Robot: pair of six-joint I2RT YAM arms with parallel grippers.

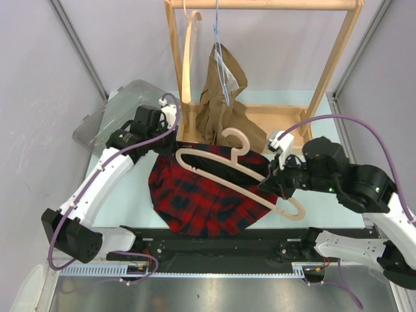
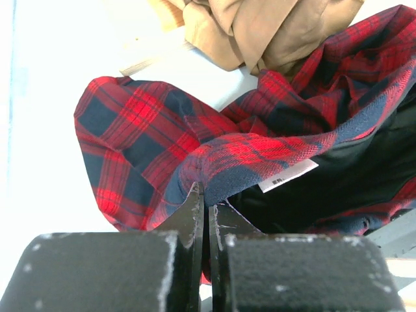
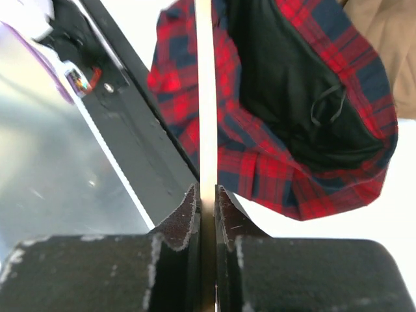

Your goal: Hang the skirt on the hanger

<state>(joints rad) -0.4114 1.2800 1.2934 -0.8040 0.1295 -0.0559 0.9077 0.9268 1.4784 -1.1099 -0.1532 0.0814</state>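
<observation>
Left gripper (image 2: 207,207): jaws closed at the skirt (image 1: 201,201) rim; whether cloth is pinched cannot be told.
Right gripper (image 3: 205,195): clamped on the hanger (image 1: 221,170) bar, whose ends are cut off in the wrist view.
Skirt: crumpled on the table (image 1: 127,208) beneath the hanger; far edge meets the tan garment (image 1: 224,97).
Open room: bare table left of the skirt.

Print on skirt (image 2: 149,136) label (image 2: 288,175) illegibly small; part of hanger (image 3: 205,97) bar hidden between right fingers (image 3: 185,218).
</observation>
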